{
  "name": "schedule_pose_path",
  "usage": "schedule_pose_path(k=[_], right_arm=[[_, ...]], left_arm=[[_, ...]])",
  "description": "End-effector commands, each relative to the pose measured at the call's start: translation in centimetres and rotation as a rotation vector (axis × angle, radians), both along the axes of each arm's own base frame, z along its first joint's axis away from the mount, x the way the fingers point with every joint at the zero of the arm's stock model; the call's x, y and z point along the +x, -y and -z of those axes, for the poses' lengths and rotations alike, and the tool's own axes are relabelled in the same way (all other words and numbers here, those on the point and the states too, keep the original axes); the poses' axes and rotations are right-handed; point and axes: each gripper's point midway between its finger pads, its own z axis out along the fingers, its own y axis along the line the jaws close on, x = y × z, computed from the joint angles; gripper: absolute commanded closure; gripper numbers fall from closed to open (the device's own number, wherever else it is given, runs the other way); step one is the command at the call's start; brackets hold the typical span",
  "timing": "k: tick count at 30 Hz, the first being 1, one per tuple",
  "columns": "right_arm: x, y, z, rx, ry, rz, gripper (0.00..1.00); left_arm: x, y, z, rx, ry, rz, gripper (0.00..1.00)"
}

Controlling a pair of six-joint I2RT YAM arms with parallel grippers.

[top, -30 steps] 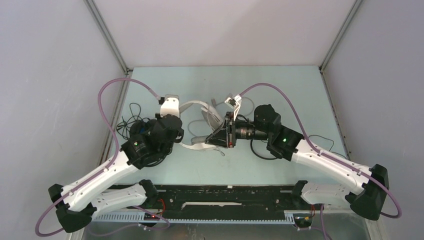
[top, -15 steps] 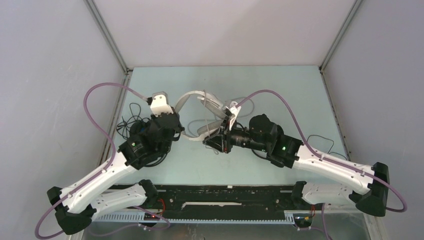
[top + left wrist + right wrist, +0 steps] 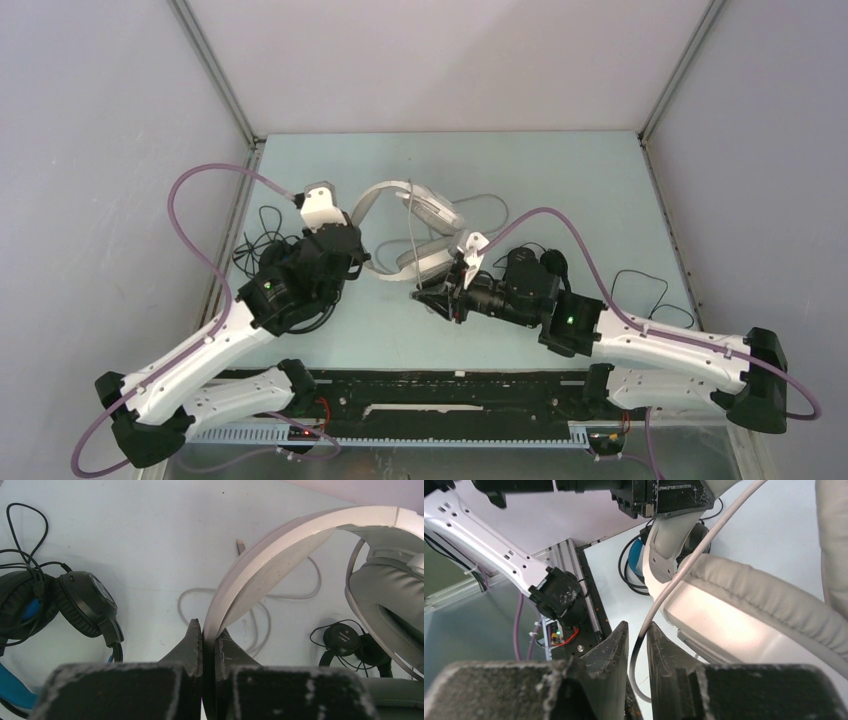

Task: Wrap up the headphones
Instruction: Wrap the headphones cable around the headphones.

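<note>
The white-grey headphones (image 3: 430, 212) are held up over the middle of the table. My left gripper (image 3: 362, 262) is shut on the white headband (image 3: 280, 545), as the left wrist view (image 3: 207, 627) shows. My right gripper (image 3: 425, 296) is slightly open around the grey cable (image 3: 684, 565), which runs taut between its fingers (image 3: 636, 630) up past the grey ear pad (image 3: 764, 605). More grey cable (image 3: 260, 625) loops on the table. The black headphones with blue lining (image 3: 75, 600) lie at the left, partly under my left arm (image 3: 265, 265). The slim all-black headphones (image 3: 345, 640) lie to the right, mostly hidden.
Black cable (image 3: 640, 285) trails on the table to the right of my right arm. More black cable (image 3: 262, 225) coils at the left by the wall. The cable's plug end (image 3: 241, 545) lies on the table behind the headband. Grey walls enclose three sides.
My right gripper has dropped a little and turned, with the grey cable between its fingers. The white-grey headphones rose and turned in my left gripper, which shifted slightly left.
</note>
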Motion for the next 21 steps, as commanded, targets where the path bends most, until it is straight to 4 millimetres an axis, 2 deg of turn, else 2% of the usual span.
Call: schedule_pose_path(k=[1, 7, 13, 21], right_arm=[[-0.7, 0.0, -2.1, 0.107, 0.189, -0.044, 0.74], [-0.5, 0.0, -1.0, 0.164, 0.348, -0.035, 0.69], [-0.7, 0.5, 0.6, 0.154, 0.454, -0.047, 0.63], [0.4, 0.6, 0.9, 0.167, 0.591, -0.012, 0.45]], left_arm=[[0.8, 0.2, -5.3, -0.165, 0.086, -0.067, 1.00], [0.8, 0.9, -5.7, -0.184, 0.072, -0.044, 1.00], [0.4, 1.4, -7.4, -0.223, 0.064, -0.013, 1.00], [-0.7, 2.6, -10.0, -0.324, 0.070, 0.081, 1.00]])
